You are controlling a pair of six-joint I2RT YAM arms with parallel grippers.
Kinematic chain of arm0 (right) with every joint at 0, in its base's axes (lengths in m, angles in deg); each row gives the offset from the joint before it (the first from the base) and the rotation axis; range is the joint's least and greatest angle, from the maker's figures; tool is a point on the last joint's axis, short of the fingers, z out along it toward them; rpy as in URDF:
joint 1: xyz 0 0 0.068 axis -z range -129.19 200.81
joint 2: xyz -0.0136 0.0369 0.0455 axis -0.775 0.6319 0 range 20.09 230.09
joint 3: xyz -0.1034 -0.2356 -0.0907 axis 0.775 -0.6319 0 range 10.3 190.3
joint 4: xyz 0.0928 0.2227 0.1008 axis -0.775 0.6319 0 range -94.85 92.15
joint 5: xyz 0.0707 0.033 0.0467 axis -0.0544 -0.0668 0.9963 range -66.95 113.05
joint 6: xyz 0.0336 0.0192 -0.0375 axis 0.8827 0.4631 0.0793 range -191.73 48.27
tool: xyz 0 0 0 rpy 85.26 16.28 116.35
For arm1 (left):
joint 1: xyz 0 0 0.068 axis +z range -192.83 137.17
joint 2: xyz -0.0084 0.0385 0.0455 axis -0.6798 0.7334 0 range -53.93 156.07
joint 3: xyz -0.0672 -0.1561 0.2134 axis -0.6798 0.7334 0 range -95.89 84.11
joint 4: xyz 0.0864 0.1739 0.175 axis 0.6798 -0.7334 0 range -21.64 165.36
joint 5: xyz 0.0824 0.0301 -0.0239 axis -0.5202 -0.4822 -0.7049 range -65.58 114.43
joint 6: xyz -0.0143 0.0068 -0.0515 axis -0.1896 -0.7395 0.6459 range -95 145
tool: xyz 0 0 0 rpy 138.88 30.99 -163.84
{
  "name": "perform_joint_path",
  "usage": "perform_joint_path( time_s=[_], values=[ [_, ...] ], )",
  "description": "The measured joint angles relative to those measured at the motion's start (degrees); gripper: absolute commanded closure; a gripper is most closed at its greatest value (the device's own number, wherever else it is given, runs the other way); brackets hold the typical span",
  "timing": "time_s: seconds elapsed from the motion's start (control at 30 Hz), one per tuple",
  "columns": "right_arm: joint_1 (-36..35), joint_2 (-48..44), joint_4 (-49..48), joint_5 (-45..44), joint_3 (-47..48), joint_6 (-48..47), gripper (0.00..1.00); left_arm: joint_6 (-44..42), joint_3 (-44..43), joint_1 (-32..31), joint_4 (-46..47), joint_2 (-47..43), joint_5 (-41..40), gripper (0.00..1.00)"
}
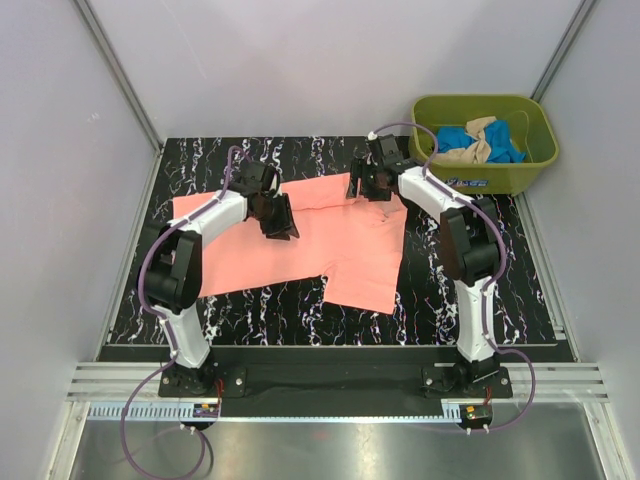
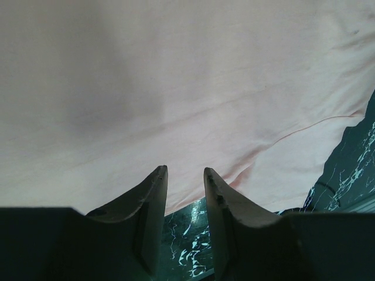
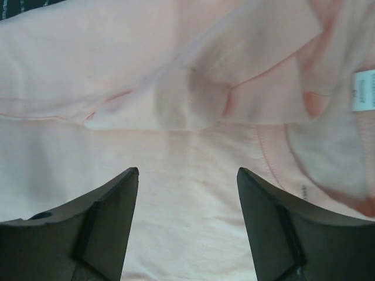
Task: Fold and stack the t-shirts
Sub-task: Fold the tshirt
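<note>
1. Right claw (image 3: 186,172) hung over the pink tee (image 1: 340,245) near its collar, jaws wide apart and empty.
2. Left claw (image 2: 183,171) hung over the tee's middle, jaws narrowly apart and empty.
3. Said pink tee lay rumpled on the table (image 1: 260,310). Judged light, limp and crease-prone; best pinched at hem corners.
4. Spare tees (image 1: 480,142) lay in the tub (image 1: 500,180).

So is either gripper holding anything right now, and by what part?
Nothing held. Right gripper open above the salmon-pink t-shirt; left gripper part-open above its middle, no cloth pinched.
</note>
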Motion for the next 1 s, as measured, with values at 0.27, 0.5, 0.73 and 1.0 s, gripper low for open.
perform_joint_path(
  time_s=[0.27,0.5,0.73,1.0],
  values=[
    [3.17,1.86,-8.74,10.97,-2.23,4.09,0.21,-0.24,0.09,1.27,-0.07,-0.2,0.39,0.64],
    [5.07,7.52,-12.31,16.17,-0.07,7.37,0.24,-0.28,0.55,2.86,-0.11,-1.18,0.68,0.64],
    [5.03,8.83,-16.57,20.13,-0.17,11.67,0.28,-0.46,0.55,4.07,-0.46,-1.18,0.85,0.64],
    [5.03,10.32,-24.76,24.63,-0.61,19.54,0.39,-0.61,0.48,4.44,-1.25,-1.18,1.09,0.64]
  ],
)
